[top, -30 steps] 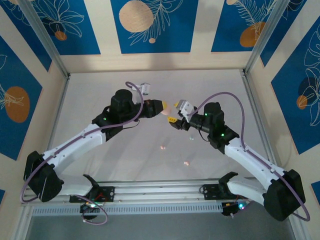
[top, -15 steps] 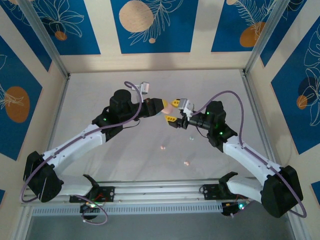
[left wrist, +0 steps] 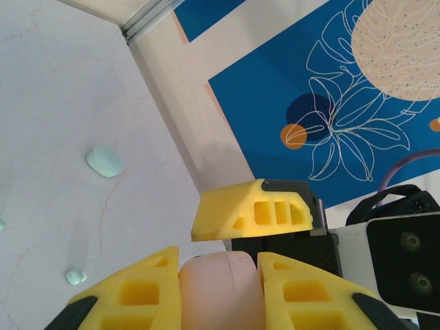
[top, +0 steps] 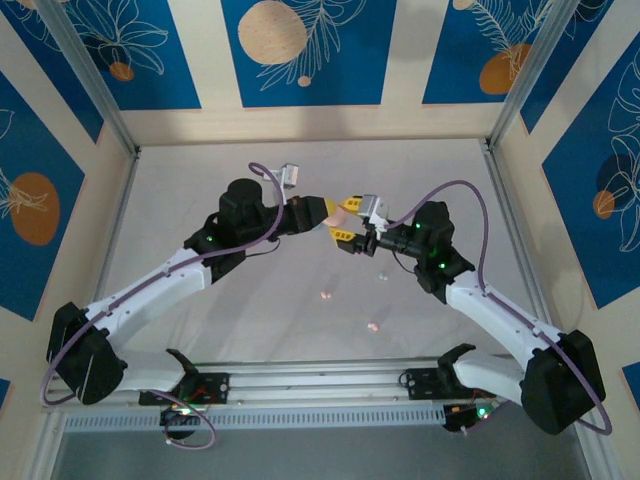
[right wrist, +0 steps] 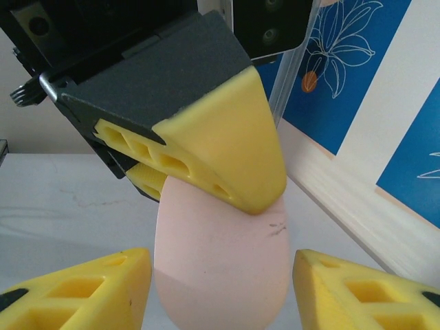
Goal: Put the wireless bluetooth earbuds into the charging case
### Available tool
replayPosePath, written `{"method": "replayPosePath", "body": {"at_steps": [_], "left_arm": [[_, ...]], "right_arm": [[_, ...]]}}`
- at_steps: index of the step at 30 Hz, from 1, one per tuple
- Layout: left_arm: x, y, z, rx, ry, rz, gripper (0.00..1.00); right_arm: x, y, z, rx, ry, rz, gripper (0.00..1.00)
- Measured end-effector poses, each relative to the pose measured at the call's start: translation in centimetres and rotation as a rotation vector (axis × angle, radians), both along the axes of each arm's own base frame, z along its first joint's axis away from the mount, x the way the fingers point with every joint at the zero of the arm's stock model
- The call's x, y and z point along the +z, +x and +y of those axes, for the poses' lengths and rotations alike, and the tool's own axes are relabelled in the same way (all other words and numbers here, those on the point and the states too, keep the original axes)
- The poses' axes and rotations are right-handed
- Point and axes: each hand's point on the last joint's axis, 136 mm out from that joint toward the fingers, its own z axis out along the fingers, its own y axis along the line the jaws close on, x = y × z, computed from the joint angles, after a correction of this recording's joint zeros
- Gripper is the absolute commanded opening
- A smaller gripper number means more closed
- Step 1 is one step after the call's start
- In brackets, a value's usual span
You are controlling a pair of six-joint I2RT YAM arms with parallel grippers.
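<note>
A pink pebble-shaped charging case hangs above the table's middle, closed, with my left gripper shut on it. My right gripper faces it, open, one yellow finger on each side of the case and a gap showing on both sides. From above, the left gripper and right gripper meet at the case. Three earbuds lie on the table below: a pink one, another pink one and a pale teal one. A teal earbud also lies beneath the left wrist.
A light teal case rests closed on the white table toward the far side. Patterned blue walls and metal frame posts ring the table. A rail carrying both arm bases runs along the near edge.
My right gripper has moved left toward the left one, and its fingers now flank the pink case. The left arm has lifted the case slightly. The earbuds on the table have not moved.
</note>
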Motion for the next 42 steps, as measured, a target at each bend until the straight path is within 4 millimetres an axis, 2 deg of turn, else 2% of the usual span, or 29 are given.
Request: {"method": "replayPosePath", "body": {"at_steps": [5,8,11,12,17,21,26,29,32,36,42], "left_arm": [[0.0,0.0,0.0,0.000,0.000,0.000,0.04],[0.0,0.0,0.0,0.002,0.000,-0.001,0.05],[0.0,0.0,0.0,0.001,0.000,-0.001,0.11],[0.0,0.0,0.0,0.001,0.000,-0.001,0.15],[0.3,0.0,0.0,-0.003,-0.004,-0.031,0.54],[1.2,-0.5,0.5,-0.011,0.017,-0.122,0.68],[2.9,-2.3,3.0,-0.005,0.139,-0.404,0.84],[3.7,-3.9,4.5,-0.009,0.208,-0.588,0.83],[3.7,-4.9,5.2,-0.032,0.267,-0.723,0.79],[2.9,-5.5,4.5,-0.105,0.311,-0.808,0.69],[1.5,-6.0,2.9,-0.216,0.303,-0.839,0.64]], "right_arm": [[0.1,0.0,0.0,0.000,0.004,-0.001,0.43],[0.1,-0.1,-0.1,0.005,0.006,0.009,0.41],[0.0,-0.1,-0.1,0.009,0.006,0.013,0.39],[0.0,-0.1,-0.2,0.010,0.006,0.015,0.38],[0.5,-0.1,-0.3,0.027,0.010,0.048,0.36],[1.3,-0.1,-0.6,0.053,0.020,0.121,0.35],[2.1,-0.4,-0.8,0.127,0.023,0.236,0.35],[2.6,-1.2,-0.6,0.200,0.017,0.296,0.35],[3.0,-2.4,-0.2,0.280,0.010,0.340,0.34],[3.6,-3.4,0.0,0.352,0.006,0.377,0.34],[3.9,-4.4,0.3,0.405,-0.011,0.387,0.34]]}}
